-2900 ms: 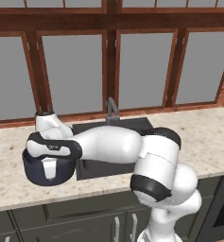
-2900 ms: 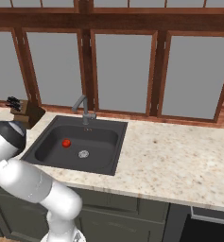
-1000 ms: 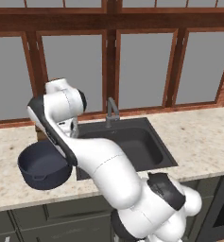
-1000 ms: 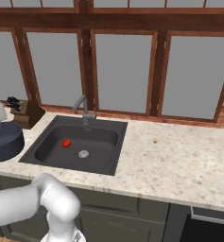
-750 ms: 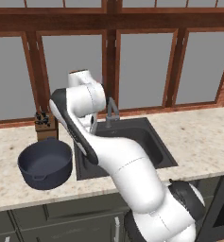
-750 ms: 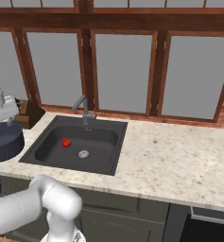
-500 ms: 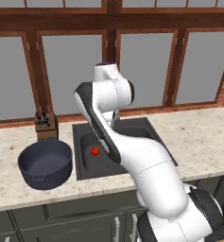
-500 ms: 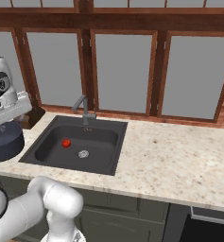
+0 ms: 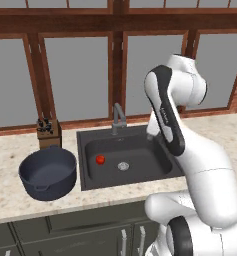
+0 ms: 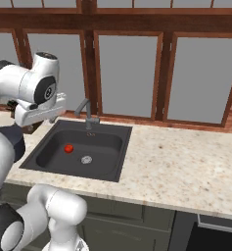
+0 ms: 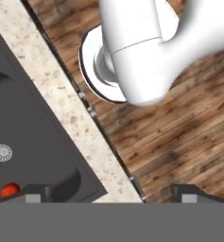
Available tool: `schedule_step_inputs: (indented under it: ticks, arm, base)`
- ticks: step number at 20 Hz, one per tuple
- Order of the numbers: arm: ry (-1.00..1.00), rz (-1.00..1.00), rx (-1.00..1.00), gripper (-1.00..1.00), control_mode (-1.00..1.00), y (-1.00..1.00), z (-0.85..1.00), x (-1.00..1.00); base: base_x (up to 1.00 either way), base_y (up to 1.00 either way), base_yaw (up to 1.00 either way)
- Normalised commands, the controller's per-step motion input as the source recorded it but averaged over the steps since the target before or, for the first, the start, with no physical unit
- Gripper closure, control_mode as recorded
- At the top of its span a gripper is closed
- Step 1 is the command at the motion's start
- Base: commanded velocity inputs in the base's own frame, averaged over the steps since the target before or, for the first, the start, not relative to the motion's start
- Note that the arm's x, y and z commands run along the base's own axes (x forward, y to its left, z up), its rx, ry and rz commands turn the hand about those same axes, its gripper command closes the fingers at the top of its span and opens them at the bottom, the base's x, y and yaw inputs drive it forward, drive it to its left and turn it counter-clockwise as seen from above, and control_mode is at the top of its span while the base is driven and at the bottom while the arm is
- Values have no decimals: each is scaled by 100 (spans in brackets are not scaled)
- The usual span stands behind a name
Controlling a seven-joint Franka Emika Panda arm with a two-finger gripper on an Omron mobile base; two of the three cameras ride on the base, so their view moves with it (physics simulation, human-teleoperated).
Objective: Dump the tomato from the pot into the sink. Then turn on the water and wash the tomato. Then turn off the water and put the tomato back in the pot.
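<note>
The tomato (image 9: 100, 159) is a small red ball on the floor of the black sink (image 9: 140, 150), left of the silver drain (image 9: 122, 166). Left of the sink on the counter, the dark blue-grey pot (image 9: 47, 172) stands upright with nothing showing inside. In the right base view my hand (image 10: 39, 111) hangs high at the left of the picture, not above the tomato (image 10: 68, 148). The hand view looks straight down. There my gripper (image 11: 112, 194) is open and holds nothing, over the counter's front edge, with the tomato (image 11: 9, 190) at lower left.
A grey faucet (image 9: 118, 117) rises behind the sink. A wooden knife block (image 9: 49, 134) stands behind the pot. Windows with brown frames back the counter. To the sink's right the speckled counter (image 10: 186, 166) runs on, and the wooden floor (image 11: 179, 142) lies below its front edge.
My arm has swung from over the pot rightward and up across the sink. The pot stays on the counter, the tomato stays in the sink, and the gripper stays open.
</note>
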Motion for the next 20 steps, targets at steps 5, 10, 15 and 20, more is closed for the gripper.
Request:
schedule_step_inputs:
  ticks: [5,10,15,20]
  arm:
    - [0,-16,26,-100,-100,-94,7,14]
    - [0,-15,27,-100,-100,-72,-2,63]
    - [-5,-8,29,-100,-100,-46,-20,82]
    - [-14,-1,30,-100,-100,-18,-49,41]
  base:
    - [0,0,0]
    - [0,0,0]
    - [0,0,0]
    - [0,0,0]
